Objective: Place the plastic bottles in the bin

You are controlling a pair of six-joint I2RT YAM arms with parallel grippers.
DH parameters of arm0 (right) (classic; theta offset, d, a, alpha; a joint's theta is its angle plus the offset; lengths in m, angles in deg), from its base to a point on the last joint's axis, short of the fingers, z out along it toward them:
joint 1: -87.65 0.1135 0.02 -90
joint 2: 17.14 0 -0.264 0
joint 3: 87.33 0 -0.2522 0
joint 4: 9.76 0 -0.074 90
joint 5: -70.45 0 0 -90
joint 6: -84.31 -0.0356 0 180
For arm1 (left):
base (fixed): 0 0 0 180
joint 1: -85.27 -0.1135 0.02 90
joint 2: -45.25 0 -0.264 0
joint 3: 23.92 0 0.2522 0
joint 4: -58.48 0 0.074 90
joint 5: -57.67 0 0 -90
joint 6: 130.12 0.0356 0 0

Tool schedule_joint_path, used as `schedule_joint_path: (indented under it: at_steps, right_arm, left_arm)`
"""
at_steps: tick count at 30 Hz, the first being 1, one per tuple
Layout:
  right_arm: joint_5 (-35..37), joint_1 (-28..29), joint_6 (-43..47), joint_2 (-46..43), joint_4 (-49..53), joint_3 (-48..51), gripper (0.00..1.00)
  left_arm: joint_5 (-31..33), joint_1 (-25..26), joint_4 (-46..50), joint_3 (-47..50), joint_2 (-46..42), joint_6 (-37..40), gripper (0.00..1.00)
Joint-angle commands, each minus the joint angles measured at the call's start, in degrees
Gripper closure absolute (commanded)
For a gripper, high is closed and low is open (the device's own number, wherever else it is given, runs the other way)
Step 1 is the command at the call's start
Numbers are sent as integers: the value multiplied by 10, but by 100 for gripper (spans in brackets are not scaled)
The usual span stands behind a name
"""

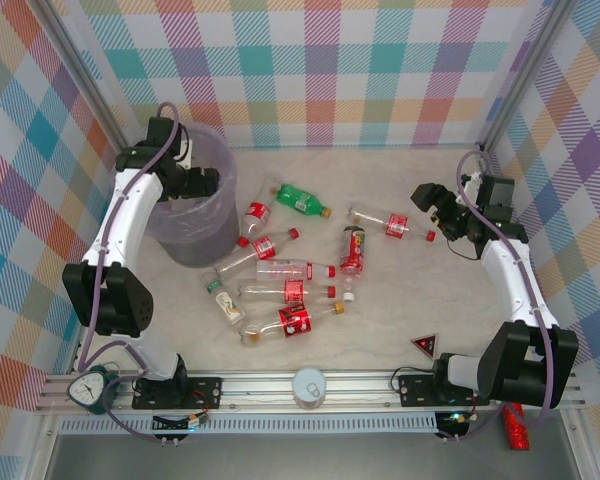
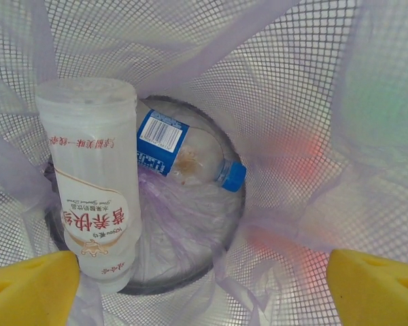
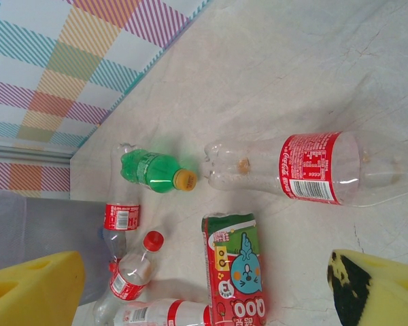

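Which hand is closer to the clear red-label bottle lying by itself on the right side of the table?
Right. The right hand hovers open close beside the capped end of that bottle. The left hand is far off to its left, over the bin.

**Labels that can be read**

The white bottle (image 2: pixel 88 197) carries the red characters 营养快线. The blue-label bottle (image 2: pixel 183 153) shows a barcode. The clear bottle (image 3: pixel 313 168) has a red Coca-Cola label. The green-red bottle (image 3: pixel 234 272) reads "000".

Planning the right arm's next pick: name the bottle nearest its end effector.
The clear red-labelled bottle lying alone beside the right end effector; the others cluster mid-table.
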Motion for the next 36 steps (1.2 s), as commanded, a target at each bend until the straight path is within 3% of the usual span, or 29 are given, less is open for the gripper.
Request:
schedule_joint_path:
  at_steps: [1,10,18,20,23,29,36]
  right_arm:
    - [-14,1,2,7,-13,-19,8]
    - [15,30,31,40,31,-51,8]
    - [77,123,81,128,117,-123,8]
    - [93,146,93,153,132,-127,8]
    - [107,170,101,195,144,-131,8]
    - [108,227,90,267,124,-130,3]
    - [111,255,72,330,83,-134,3]
  left_arm:
    - [-2,-4,32,-26,-28,7,7]
    - [31,-4,57,-44,-81,18,0]
    - [76,28,84,-69,-165,-15,0]
    - [89,75,72,-50,-200,-38,0]
    - [157,185,46,-7,-239,-72,0]
    - [246,366,-27,80,-249,-150,0]
    - [235,498,-168,158,-189,-180,0]
